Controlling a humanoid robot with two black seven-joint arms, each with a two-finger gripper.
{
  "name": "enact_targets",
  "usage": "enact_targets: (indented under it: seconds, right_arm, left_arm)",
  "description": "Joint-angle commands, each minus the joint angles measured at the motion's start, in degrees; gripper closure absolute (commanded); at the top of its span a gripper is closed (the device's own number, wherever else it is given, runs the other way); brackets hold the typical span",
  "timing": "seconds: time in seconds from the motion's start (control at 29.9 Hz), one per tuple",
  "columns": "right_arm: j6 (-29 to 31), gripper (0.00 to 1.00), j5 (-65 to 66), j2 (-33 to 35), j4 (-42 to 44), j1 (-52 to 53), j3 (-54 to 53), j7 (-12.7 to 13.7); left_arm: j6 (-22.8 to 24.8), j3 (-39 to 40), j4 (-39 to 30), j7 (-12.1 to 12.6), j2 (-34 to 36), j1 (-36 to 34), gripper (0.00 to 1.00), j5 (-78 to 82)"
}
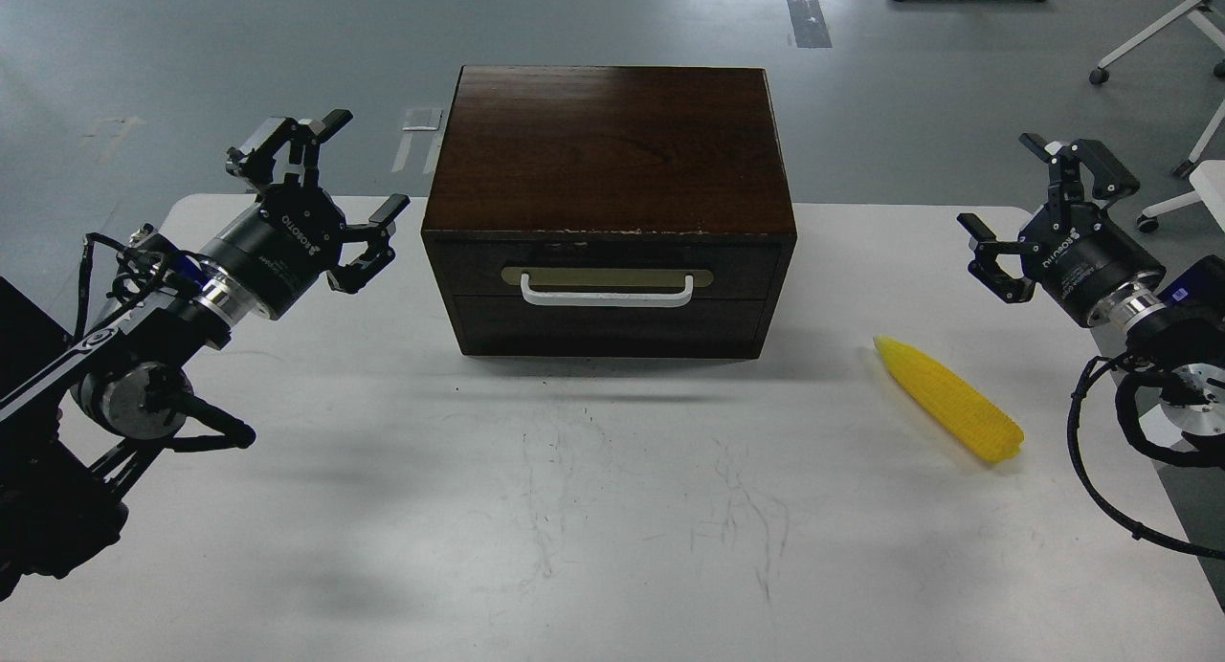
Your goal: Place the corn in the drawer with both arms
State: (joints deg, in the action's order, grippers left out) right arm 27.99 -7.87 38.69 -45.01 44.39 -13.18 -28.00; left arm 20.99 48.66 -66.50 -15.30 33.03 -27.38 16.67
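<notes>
The yellow corn [949, 399] lies on the white table, right of the box, its point toward the box. The dark wooden box [611, 145] stands at the table's back middle. Its drawer [609, 270] is closed, with a white bar handle [607, 290] on a brass plate. My left gripper [321, 179] is open and empty, raised just left of the box. My right gripper [1029, 193] is open and empty, raised behind and to the right of the corn.
The white table [574, 509] has a rounded back right corner [1014, 217] close under my right gripper. Chair and stand legs [1158, 31] stand on the grey floor behind it.
</notes>
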Motion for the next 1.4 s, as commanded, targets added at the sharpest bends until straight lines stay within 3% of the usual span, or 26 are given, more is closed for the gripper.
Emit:
enact_targets:
  seconds: [0.0,0.13,0.2,0.37,0.7,0.77,0.9,1.1,1.37]
  right_arm:
    - [0.0,0.00,0.0,0.2,0.0,0.0,0.0,0.0]
    - [0.0,0.00,0.0,0.3,0.0,0.0,-0.1,0.0]
    - [0.0,0.00,0.0,0.5,0.0,0.0,-0.1,0.0]
    - [0.0,0.00,0.0,0.6,0.0,0.3,-0.2,0.0]
    - [0.0,0.00,0.1,0.6,0.4,0.3,-0.1,0.0]
    - [0.0,0.00,0.5,0.6,0.4,0.1,-0.1,0.0]
    - [0.0,0.00,0.8,0.6,0.7,0.0,0.0,0.0]
    - [0.0,0.00,1.3,0.6,0.9,-0.1,0.0,0.0]
    - [0.0,0.00,1.3,0.6,0.9,-0.3,-0.1,0.0]
  left_arm:
    - [0.6,0.6,2.2,-0.5,1.3,-0.3,0.02,0.0]
    - [3.3,0.9,2.5,-1.0,4.9,-1.8,0.02,1.1]
    - [3.9,0.7,2.4,-2.8,6.3,-4.4,0.02,1.1]
    - [6.0,0.2,0.5,-12.0,10.2,-13.1,0.02,14.7]
    - [7.0,-1.6,-11.1,-12.5,8.6,-29.8,0.02,54.8]
    - [7.0,-6.3,-12.0,-12.7,6.0,-35.2,0.02,62.3]
    - [7.0,-25.7,-11.6,-12.7,3.1,-51.6,0.02,76.6]
    - [7.0,-46.8,-11.1,-12.7,-0.8,-63.9,0.02,87.1]
    - [7.0,-53.1,-11.0,-12.7,-8.7,-67.6,0.02,98.5]
